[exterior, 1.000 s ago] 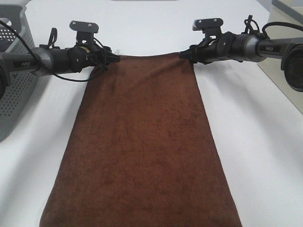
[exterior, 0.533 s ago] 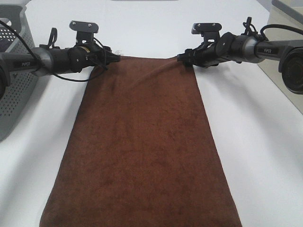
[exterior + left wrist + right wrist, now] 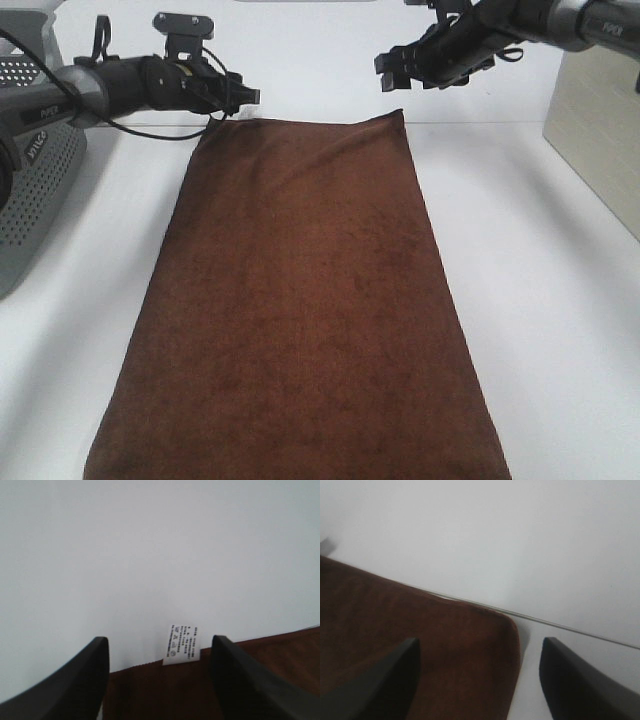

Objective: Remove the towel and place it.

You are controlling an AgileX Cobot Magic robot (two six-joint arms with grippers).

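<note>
The dark reddish-brown towel lies spread flat on the white table, running from the front edge to the back. My left gripper hangs open just above and apart from its far left corner. In the left wrist view the towel's edge and white tag show below the open left gripper, between its dark fingers. My right gripper is open and raised above the far right corner. The right wrist view shows that rounded towel corner beneath the empty right gripper.
A grey perforated basket stands at the left edge of the table. A beige box sits at the right. White tabletop flanks the towel on both sides.
Both grippers have let go of the towel's far corners and lifted away, the right one higher and farther back. The towel's far edge now lies flat on the table.
</note>
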